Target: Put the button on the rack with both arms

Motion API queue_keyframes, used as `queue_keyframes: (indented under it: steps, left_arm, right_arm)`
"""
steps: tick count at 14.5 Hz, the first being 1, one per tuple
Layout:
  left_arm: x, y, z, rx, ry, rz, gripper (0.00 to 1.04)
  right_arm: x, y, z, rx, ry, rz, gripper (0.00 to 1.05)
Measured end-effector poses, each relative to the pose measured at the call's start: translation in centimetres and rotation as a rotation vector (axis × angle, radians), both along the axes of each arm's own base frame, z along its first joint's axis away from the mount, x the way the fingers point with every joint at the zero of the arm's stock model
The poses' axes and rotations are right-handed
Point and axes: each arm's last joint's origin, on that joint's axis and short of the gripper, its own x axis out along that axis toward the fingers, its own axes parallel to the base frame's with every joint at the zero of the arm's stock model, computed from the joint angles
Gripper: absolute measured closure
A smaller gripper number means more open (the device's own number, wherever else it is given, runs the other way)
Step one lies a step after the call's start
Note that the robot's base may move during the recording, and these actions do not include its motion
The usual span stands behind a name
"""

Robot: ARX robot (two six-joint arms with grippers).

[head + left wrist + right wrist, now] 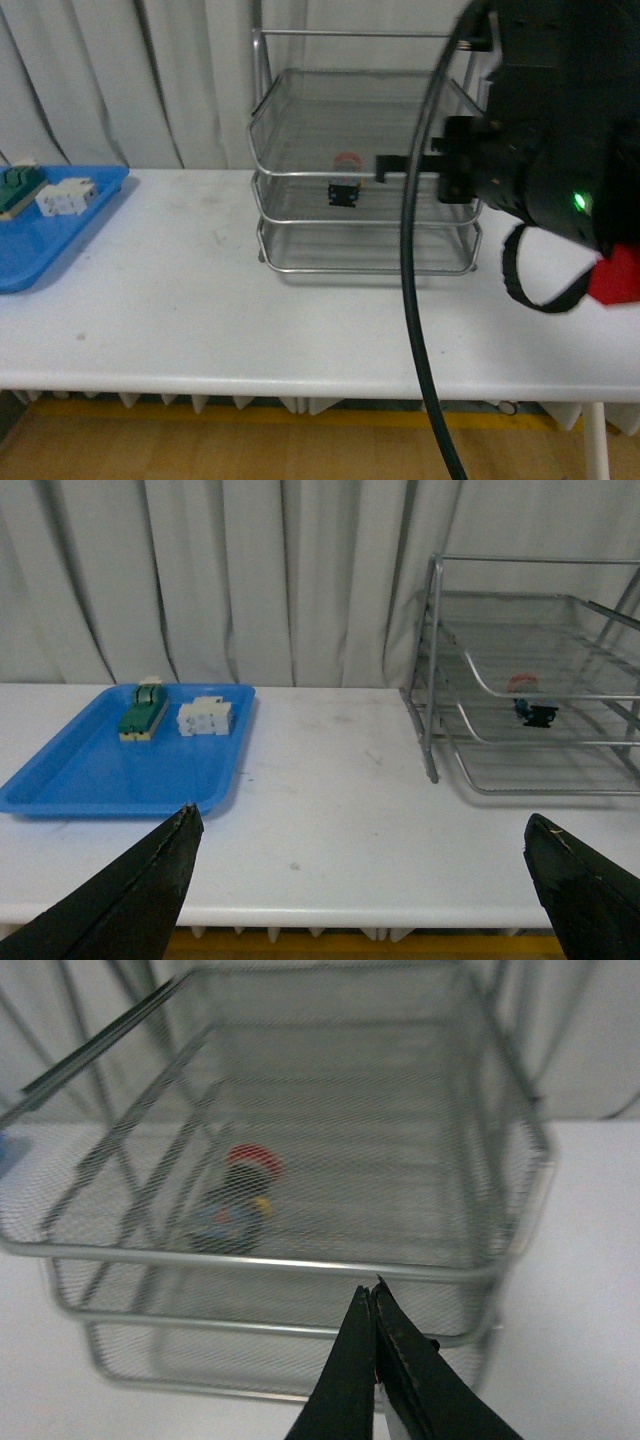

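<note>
The button (343,190), with a red cap and a dark boxy body, lies inside the silver wire rack (262,100). It seems to rest on the middle tray, its cap showing faintly through the top tray's mesh. It also shows in the left wrist view (530,708) and the right wrist view (235,1210). My right gripper (381,168) is shut and empty, just in front of the rack's top front rim (250,1260), its tips (372,1290) apart from the button. My left gripper (362,818) is open and empty, high over the table, well back from the rack (432,680).
A blue plastic tray (60,240) sits at the table's left with a green block (143,712) and a white block (205,717) in it. A white curtain hangs behind. My right arm and its black cable (410,300) fill the right foreground.
</note>
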Motion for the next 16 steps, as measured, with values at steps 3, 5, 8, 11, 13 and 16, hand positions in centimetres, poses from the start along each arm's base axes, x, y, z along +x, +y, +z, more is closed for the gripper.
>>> queue_keyframes:
  steps: [3,5,8,11,13,16]
  left_arm:
    - [0.0,0.0,0.0,0.000,0.003,0.001,0.07]
    - [0.0,0.0,0.0,0.000,0.003,0.002,0.07]
    - [0.0,0.0,0.0,0.000,0.003,0.001,0.07]
    - [0.0,0.0,0.0,0.000,0.003,0.002,0.07]
    - [0.0,0.0,0.0,0.000,0.003,0.001,0.07]
    - [0.0,0.0,0.0,0.000,0.003,0.002,0.07]
  right_arm:
    - [-7.1,-6.6,1.9,-0.002,-0.243,-0.123,1.03]
    - [-10.4,-8.2,1.7,-0.015,-0.229,-0.097,1.03]
    - [-14.1,-10.3,1.6,-0.018,-0.225,-0.113,1.03]
    - [-16.7,-11.2,1.0,-0.022,-0.189,-0.102,1.03]
    - [-18.4,-11.9,1.4,-0.019,-0.210,-0.103,1.03]
    - [-20.0,-12.8,1.4,-0.019,-0.211,-0.105,1.03]
